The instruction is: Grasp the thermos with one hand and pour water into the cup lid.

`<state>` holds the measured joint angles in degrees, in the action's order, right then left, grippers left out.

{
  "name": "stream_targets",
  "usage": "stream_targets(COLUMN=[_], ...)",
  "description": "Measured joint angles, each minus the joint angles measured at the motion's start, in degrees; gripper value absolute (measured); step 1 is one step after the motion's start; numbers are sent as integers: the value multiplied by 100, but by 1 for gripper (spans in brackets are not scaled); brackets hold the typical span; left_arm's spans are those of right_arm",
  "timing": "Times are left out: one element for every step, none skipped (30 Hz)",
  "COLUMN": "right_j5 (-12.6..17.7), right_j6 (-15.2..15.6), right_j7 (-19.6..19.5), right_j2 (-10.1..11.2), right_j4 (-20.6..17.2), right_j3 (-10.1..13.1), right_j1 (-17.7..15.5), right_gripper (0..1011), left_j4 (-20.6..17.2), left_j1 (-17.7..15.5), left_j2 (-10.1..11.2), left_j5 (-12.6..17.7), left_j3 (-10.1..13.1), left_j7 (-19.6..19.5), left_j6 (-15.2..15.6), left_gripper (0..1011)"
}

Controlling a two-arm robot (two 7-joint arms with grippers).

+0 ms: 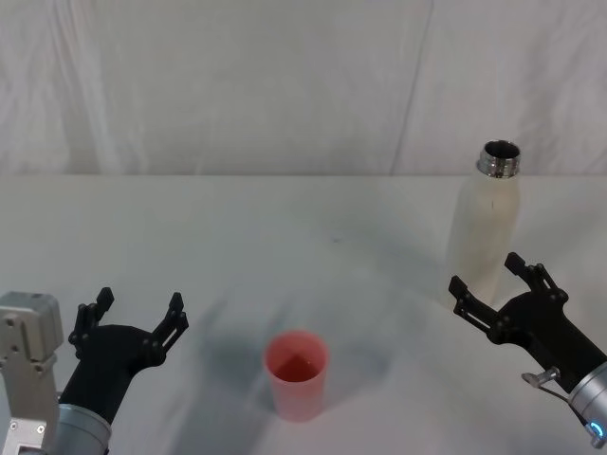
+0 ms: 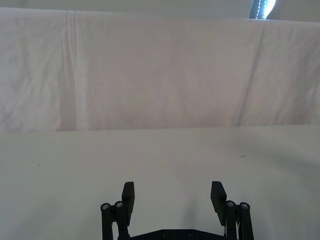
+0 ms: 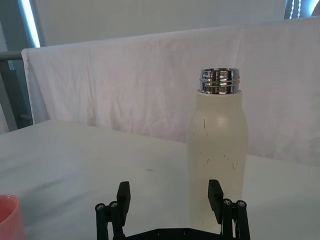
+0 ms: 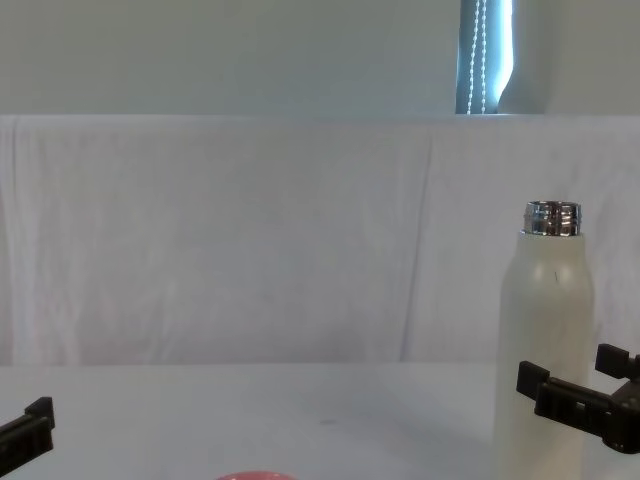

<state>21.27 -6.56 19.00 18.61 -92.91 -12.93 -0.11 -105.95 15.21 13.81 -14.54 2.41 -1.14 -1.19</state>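
The cream-white thermos (image 1: 485,227) stands upright at the right of the white table, its steel neck open; it also rises in the right wrist view (image 3: 217,150) and the chest view (image 4: 546,350). My right gripper (image 1: 487,275) is open just in front of the bottle's base, fingers apart and empty, black fingers (image 3: 123,196) framing the bottle's lower part. The pink-red cup lid (image 1: 297,373) stands near the table's front middle; its edge shows in the right wrist view (image 3: 9,216) and its rim in the chest view (image 4: 255,476). My left gripper (image 1: 139,305) is open at the front left, away from the cup lid.
A white cloth hangs as a backdrop (image 1: 285,85) behind the table. Bare tabletop lies between the cup lid and the thermos and across the far half.
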Motion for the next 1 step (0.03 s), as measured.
stream_targets(right_j5=[0], right_j6=[0], right_j7=[0], right_j2=[0], right_j4=[0], right_j3=[0], right_j1=[0], right_gripper=[1001], left_j4=[0], left_j1=[0], left_j2=[0], left_j5=[0], left_j3=[0], left_j7=[0], left_j6=[0], left_gripper=[1001])
